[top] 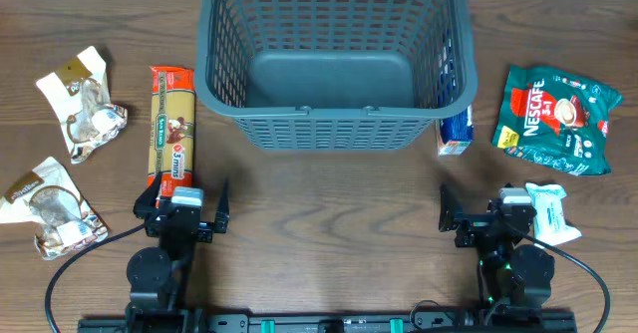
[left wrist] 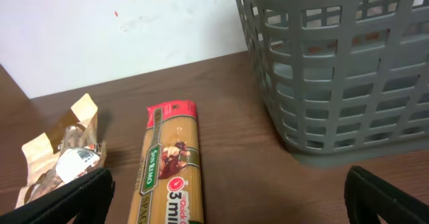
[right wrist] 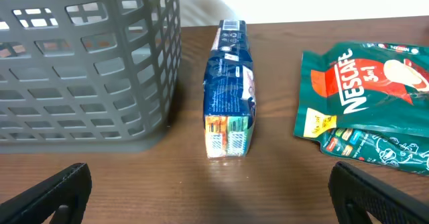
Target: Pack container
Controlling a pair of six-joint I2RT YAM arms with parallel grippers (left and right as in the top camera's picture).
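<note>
The container, a large dark grey lattice basket (top: 334, 129), stands empty at the back centre; it also shows in the left wrist view (left wrist: 335, 70) and the right wrist view (right wrist: 80, 70). My left gripper (top: 182, 201) is open and empty near the front edge, with a long spaghetti packet (top: 171, 134) (left wrist: 171, 163) lying just ahead of it. My right gripper (top: 488, 208) is open and empty at the front right. A blue box (top: 456, 132) (right wrist: 230, 90) lies ahead of it beside the basket's right corner. In both wrist views the jaws (left wrist: 224, 204) (right wrist: 214, 197) are wide apart.
A green Nescafe bag (top: 555, 121) (right wrist: 369, 103) lies at the right. A small white packet (top: 551, 213) lies next to the right gripper. Two crinkled snack packets (top: 85, 104) (top: 45, 208) lie at the far left; one shows in the left wrist view (left wrist: 64, 153).
</note>
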